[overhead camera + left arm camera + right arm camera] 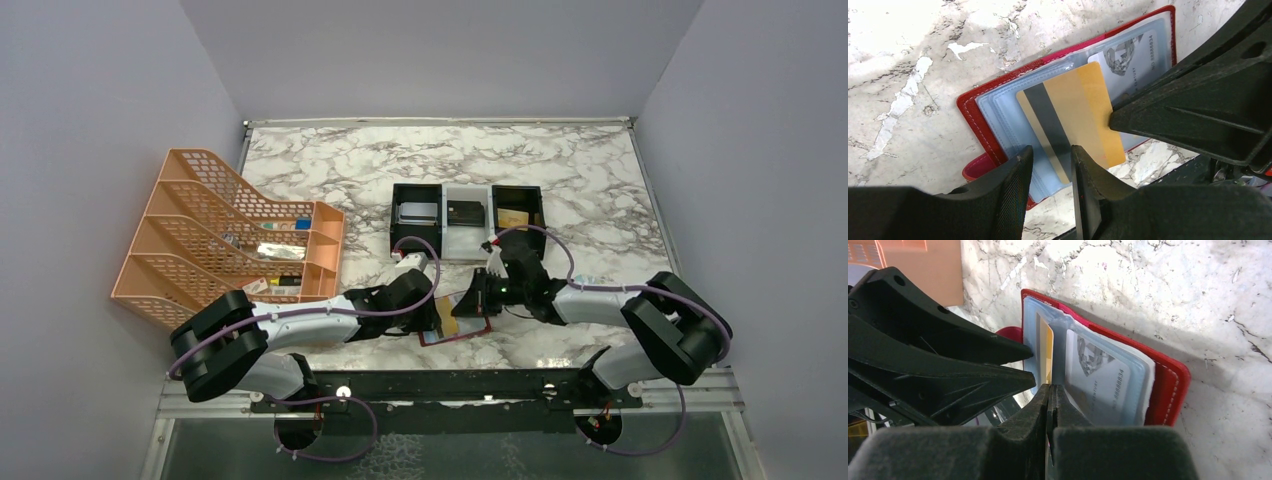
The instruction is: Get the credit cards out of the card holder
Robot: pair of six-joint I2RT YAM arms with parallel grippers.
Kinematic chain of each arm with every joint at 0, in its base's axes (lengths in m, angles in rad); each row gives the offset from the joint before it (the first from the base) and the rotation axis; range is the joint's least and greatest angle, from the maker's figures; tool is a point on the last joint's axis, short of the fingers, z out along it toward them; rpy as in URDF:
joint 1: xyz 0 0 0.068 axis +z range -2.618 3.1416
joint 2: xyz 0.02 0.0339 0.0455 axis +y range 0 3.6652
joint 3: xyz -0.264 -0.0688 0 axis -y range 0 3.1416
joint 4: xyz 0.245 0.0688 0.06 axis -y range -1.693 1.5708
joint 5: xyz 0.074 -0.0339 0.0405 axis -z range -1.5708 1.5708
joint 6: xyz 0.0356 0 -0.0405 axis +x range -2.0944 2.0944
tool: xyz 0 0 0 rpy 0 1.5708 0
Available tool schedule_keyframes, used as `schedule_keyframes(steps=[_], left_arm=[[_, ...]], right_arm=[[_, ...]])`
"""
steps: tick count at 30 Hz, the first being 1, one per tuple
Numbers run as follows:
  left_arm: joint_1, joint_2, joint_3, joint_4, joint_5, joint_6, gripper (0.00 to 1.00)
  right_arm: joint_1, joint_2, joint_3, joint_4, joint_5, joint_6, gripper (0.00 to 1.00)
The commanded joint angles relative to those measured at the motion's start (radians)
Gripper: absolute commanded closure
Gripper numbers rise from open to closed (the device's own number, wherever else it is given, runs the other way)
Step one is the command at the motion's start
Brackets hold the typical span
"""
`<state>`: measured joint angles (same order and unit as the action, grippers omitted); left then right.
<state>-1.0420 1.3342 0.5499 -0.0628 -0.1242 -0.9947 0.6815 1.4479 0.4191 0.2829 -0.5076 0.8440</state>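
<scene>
The card holder [470, 333] lies open on the marble table [570, 180], close to its near edge and between the two arms, well short of the three-compartment tray [467, 187] farther back. The right gripper [1049, 390] reaches in from the right with its jaws pressed together on the edge of the gold card [1083, 110]. From its own wrist the card shows edge-on, running straight into the seam between the fingers. So the card stretches away to the left of that gripper. It sits skewed across the pale blue panel, with its striped end toward the left gripper [1052, 155]. The left jaws stand partly spread over the holder's left side, the card's corner showing in the gap. Whether they actually bear down on the holder I can't make out from here. A silvery-white card [1128, 55] sits sleeved in the holder's other panel. The right arm is the one placed for the draw, and I'd judge the card must slide rightward along its own plane. There is bare marble to the right. The table edge is close on the near side, and the left gripper crowds the left.
</scene>
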Motion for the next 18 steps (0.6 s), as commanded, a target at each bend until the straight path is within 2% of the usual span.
schedule_keyframes(steps=[1, 9, 18], left_arm=[[-0.007, 0.012, -0.001, -0.109, -0.040, 0.016, 0.63], [-0.020, 0.027, 0.009, -0.115, -0.064, -0.001, 0.65], [-0.046, 0.084, 0.034, -0.134, -0.083, 0.001, 0.73]], right_arm=[[0.006, -0.038, -0.008, -0.028, 0.051, -0.008, 0.99], [0.005, -0.008, -0.032, -0.002, 0.014, -0.014, 0.99], [0.006, 0.020, -0.041, 0.053, 0.011, 0.012, 0.83]])
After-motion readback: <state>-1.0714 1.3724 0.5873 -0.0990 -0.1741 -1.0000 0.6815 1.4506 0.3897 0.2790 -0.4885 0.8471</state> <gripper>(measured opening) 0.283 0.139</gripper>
